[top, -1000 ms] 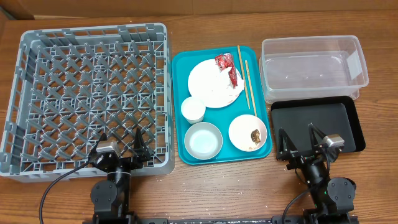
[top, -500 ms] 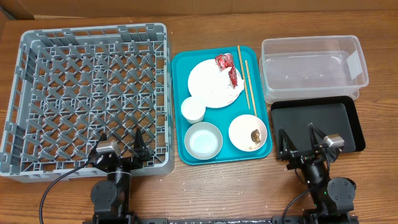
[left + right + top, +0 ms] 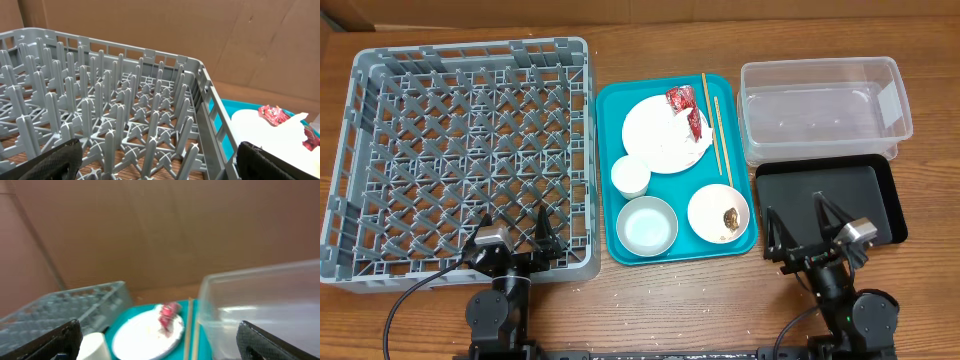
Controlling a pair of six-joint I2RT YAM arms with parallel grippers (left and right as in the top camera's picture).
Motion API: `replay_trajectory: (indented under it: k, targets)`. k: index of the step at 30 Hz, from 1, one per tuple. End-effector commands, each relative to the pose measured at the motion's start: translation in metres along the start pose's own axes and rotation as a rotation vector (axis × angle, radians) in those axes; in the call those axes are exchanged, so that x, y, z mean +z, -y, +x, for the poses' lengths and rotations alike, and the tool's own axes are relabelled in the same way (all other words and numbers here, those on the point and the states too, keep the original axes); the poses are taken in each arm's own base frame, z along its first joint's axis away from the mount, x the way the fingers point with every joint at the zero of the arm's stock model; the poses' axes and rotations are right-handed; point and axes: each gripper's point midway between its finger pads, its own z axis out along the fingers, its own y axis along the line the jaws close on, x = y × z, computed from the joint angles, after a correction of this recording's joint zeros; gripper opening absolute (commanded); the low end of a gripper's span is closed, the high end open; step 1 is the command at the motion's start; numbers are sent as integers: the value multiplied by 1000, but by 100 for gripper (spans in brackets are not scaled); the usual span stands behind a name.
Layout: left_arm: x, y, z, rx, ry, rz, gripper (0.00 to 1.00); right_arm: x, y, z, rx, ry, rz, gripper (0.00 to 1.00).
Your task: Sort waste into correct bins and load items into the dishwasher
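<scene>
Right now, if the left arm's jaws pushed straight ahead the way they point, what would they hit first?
Most likely the grey dish rack: the left gripper, jaws open, points across its floor, so the upright pegs lie in line. Whether it would clear them is hard to judge.

A large square grey plastic dish rack point(image 3: 470, 48) sits leftmost. Beside it, a flat teal tray point(image 3: 608, 120) holds a round pale plate point(image 3: 655, 135), with thin wooden chopsticks point(image 3: 724, 148) at its right and a small white cup point(image 3: 630, 177) and two white bowls point(image 3: 647, 224) in front. Rightmost, a clear rectangular plastic tub point(image 3: 750, 110) stands behind a shallow black rectangular tray point(image 3: 820, 190).
</scene>
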Motion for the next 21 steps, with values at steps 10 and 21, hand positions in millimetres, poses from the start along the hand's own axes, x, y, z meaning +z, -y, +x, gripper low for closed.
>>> replay_trajectory:
  k: [10,21]
  targets:
    - [0,-1,0,19,6,-2,100,8,-56,-67,-44,-95,-173,100]
    - [0,-1,0,19,6,-2,100,80,-58,-101,113,-504,-97,100]
